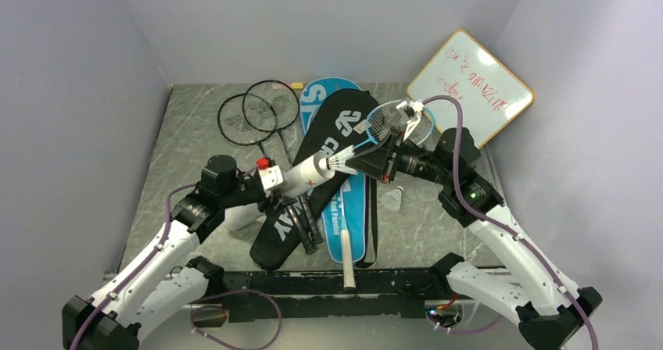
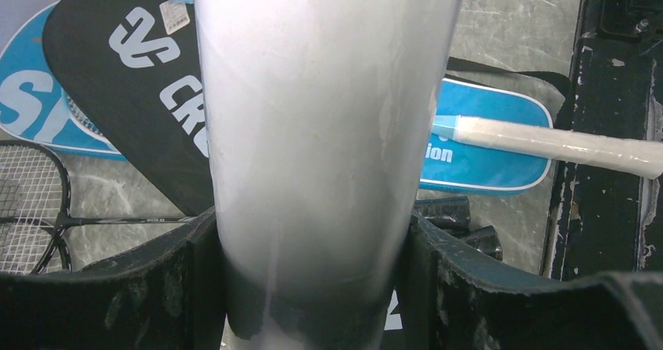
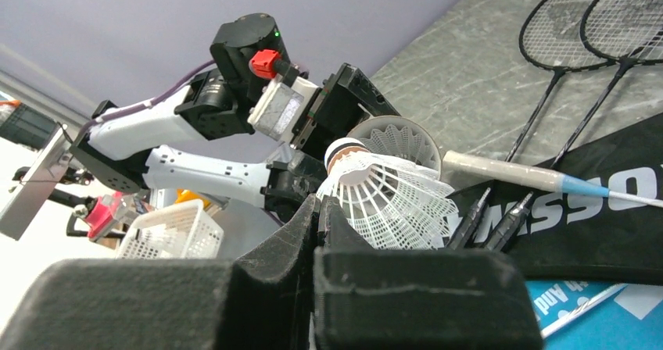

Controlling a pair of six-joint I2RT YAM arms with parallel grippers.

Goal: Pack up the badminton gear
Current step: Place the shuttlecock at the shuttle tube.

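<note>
Left jaws: clamped on white cardboard tube (image 1: 301, 174), near left; both ends cut off in the left wrist view.
Loose shuttlecock (image 1: 392, 198): on tabletop (image 1: 446, 225).
Right jaws: together on held shuttlecock (image 1: 342, 159) at the tube mouth.
Light-blue racket (image 1: 377, 120): head partly hidden, far right.
Black rackets (image 1: 258, 114): far left.

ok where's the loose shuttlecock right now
In the top view the loose shuttlecock lies on the table right of centre, just right of the blue racket cover and apart from it.

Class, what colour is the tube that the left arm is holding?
The tube is white; it shows best in the top external view.
</note>
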